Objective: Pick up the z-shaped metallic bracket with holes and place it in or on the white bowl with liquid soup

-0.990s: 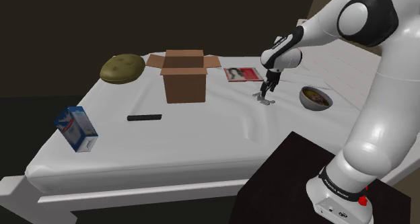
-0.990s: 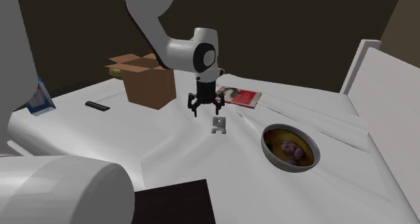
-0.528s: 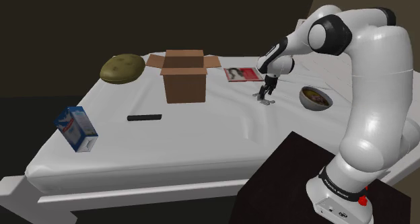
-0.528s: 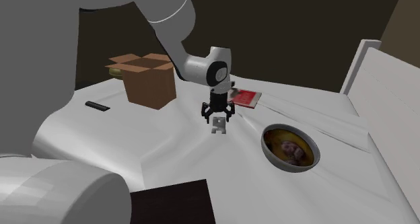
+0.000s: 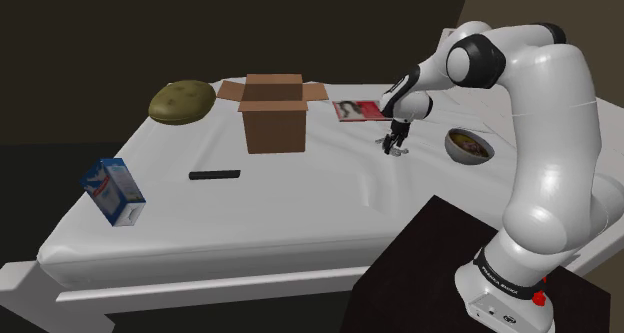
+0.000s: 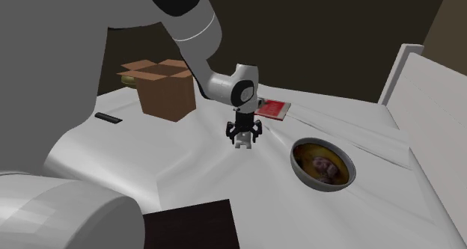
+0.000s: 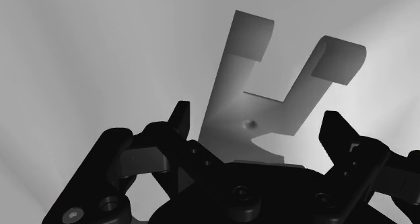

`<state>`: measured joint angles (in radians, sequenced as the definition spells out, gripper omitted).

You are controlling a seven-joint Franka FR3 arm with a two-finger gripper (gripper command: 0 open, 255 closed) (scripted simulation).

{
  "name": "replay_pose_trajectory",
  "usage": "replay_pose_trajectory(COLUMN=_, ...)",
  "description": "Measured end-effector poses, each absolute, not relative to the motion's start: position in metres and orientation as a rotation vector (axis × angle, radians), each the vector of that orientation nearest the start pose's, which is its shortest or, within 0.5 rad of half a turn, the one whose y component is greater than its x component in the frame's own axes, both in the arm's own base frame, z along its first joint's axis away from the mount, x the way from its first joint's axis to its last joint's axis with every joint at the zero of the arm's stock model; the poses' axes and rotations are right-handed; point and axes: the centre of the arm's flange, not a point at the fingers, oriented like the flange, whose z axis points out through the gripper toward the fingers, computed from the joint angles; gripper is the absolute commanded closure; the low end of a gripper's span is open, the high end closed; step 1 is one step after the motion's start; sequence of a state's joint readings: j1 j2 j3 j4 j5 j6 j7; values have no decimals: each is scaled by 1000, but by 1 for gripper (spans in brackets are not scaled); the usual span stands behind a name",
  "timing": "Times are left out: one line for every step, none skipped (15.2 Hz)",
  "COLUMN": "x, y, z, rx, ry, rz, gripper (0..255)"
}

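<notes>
In the shoulder view, one white-sheeted bed (image 5: 300,216) carries seven things in all. At the arm's end the one black hand (image 5: 393,141) hangs low over the one pale bracket (image 5: 398,150), which lies flat on the sheet near the one bowl (image 5: 468,146); the bowl holds brown soup and stands apart from the bracket, toward this view's right. Further toward the left stand one open cardboard box (image 5: 274,114), one olive lumpy cushion (image 5: 181,101), one black remote (image 5: 215,174) and one blue-and-white carton (image 5: 113,191). One red magazine (image 5: 358,110) lies behind the hand. The one dark stand (image 5: 440,271) sits at the lower right. In the second exterior view, the hand (image 6: 241,135) points straight down with its tips just above or at the bracket (image 6: 242,143), and I cannot tell here whether they touch it. The bowl (image 6: 322,163) sits to this view's right of them, with lumps in its soup. In the wrist view, the hand (image 7: 258,124) is spread: its two fingers (image 7: 178,119) stand wide apart, with the grey bracket (image 7: 269,88) lying between and beyond them, gripped by neither. One small hole shows in the bracket's flat middle.
</notes>
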<state>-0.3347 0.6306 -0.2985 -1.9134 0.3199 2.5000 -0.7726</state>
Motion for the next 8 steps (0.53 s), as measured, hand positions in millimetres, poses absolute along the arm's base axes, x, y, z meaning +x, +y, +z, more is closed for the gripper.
replay_pose_trajectory(x=506, y=-366, z=169, rx=-3128, ry=101, rz=-15, gripper=0)
replay_pose_trajectory(x=506, y=-366, z=167, rx=-3128, ry=101, rz=-14, gripper=0)
replay_pose_trajectory(x=506, y=-366, z=166, rx=-3128, ry=101, rz=-15, gripper=0)
replay_pose_trajectory(x=506, y=-366, z=166, rx=-3128, ry=101, rz=-15, gripper=0)
replay_pose_trajectory(x=506, y=-366, z=165, rx=-3128, ry=101, rz=-15, gripper=0)
replay_pose_trajectory(x=506, y=-366, z=165, rx=-3128, ry=101, rz=-15, gripper=0)
replay_pose_trajectory(x=506, y=-366, z=165, rx=-3128, ry=101, rz=-15, gripper=0)
replay_pose_trajectory(x=506, y=-366, z=165, rx=-3128, ry=101, rz=-15, gripper=255)
